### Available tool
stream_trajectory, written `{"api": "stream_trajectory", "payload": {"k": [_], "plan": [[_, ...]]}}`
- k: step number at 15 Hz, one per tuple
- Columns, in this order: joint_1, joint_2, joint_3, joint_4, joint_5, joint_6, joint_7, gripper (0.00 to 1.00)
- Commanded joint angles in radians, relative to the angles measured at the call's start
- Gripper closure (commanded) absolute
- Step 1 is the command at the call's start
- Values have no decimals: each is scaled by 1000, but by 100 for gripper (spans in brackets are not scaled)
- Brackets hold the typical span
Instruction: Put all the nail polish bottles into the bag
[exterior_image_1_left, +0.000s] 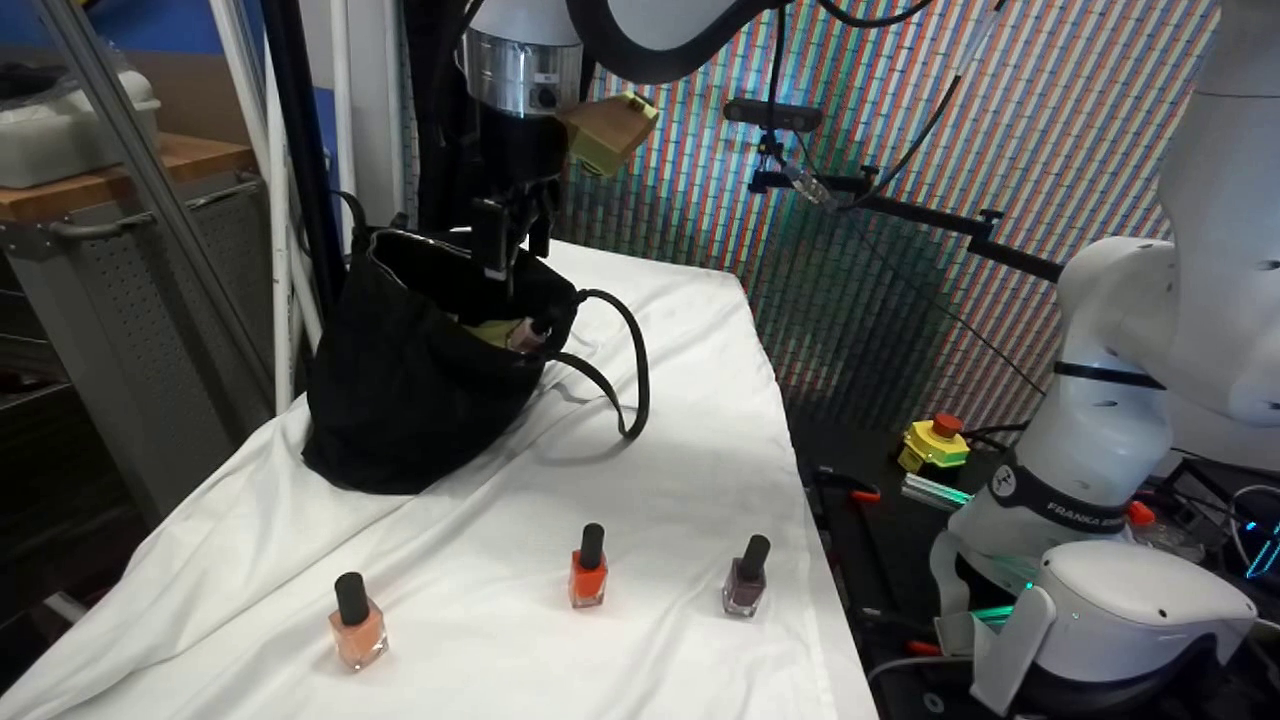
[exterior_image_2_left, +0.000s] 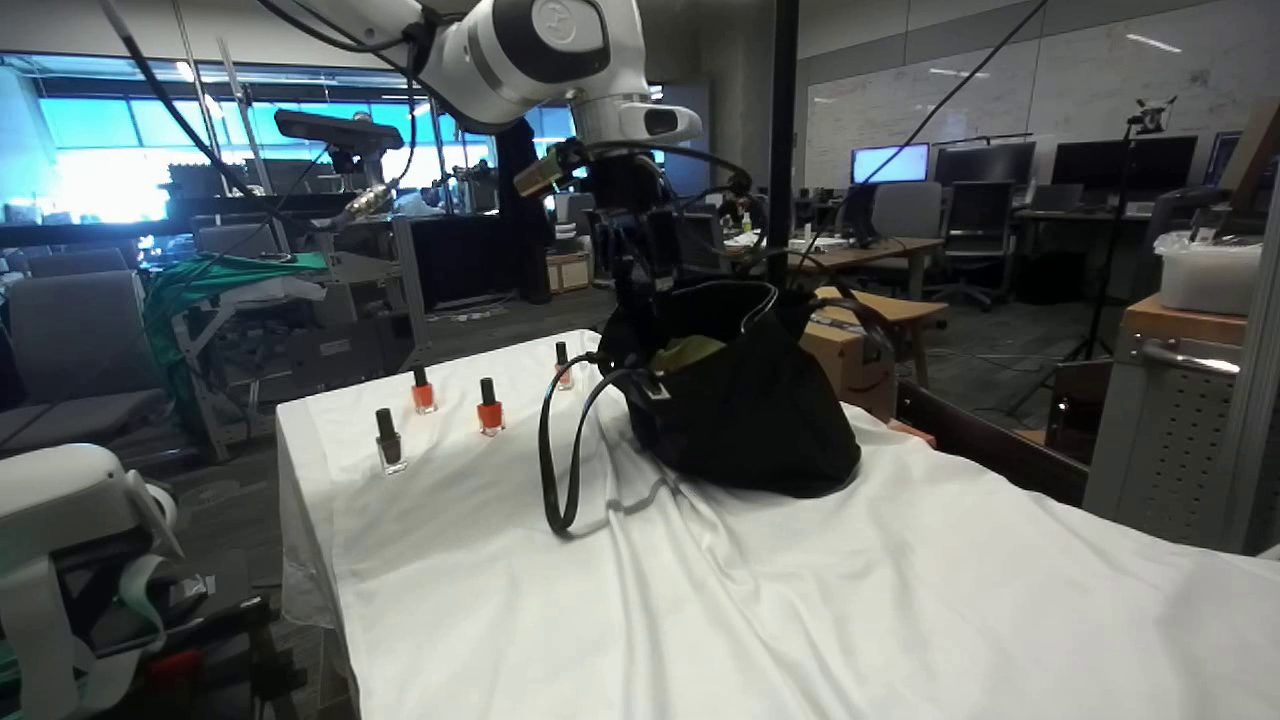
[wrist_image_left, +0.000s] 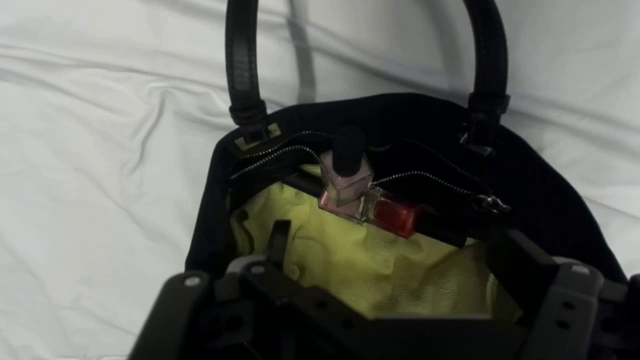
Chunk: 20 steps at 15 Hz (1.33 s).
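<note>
While the gripper (wrist_image_left: 397, 242) hangs at the mouth of the bag (exterior_image_1_left: 420, 400), jaws apart and empty, presumably for dropping straight in, two pink bottles (wrist_image_left: 349, 179) and a red bottle (wrist_image_left: 395, 215) rest inside, one pink apparently propped cap-up on its neighbour. Four bottles (exterior_image_2_left: 489, 410), spaced perhaps for gripping, stand on the table (exterior_image_2_left: 800, 600), the dark bottle (exterior_image_1_left: 746, 577) by the edge nearest the robot's base (exterior_image_1_left: 1110, 630).

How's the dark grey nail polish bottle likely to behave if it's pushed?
The dark grey bottle would probably tip, since its tall cap tops a small body. Long rolling seems unlikely, with that boxy shape. Its glassy sides may be slippery.
</note>
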Motion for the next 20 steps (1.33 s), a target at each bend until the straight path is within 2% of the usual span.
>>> {"api": "stream_trajectory", "payload": {"k": [1,9,20], "plan": [[26,-82,17,-68,9,-43,62,0],[61,-195,69,-218,11,-56,191,0],[64,-246,118,-429,28,-23,205,0]]}}
